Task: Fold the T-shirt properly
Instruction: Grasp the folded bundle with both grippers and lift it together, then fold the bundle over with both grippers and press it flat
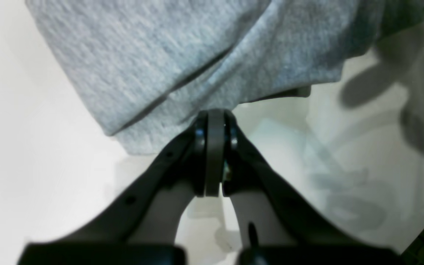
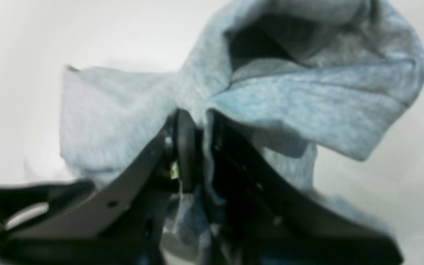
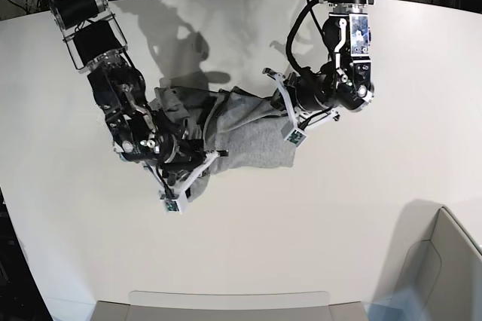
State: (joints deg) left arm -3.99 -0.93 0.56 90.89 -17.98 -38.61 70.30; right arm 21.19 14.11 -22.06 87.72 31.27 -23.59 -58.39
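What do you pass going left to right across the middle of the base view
The right gripper, closed on cloth at the lower left edge → the bunched heather-grey cotton T-shirt → the left gripper, shut and empty above the upper right edge → bare white table.

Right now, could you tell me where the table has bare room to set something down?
The white table is bare in front of the T-shirt, and along its far left and right sides. The middle is crowded: the right gripper grips the bunched shirt there and the left gripper hovers empty over it.
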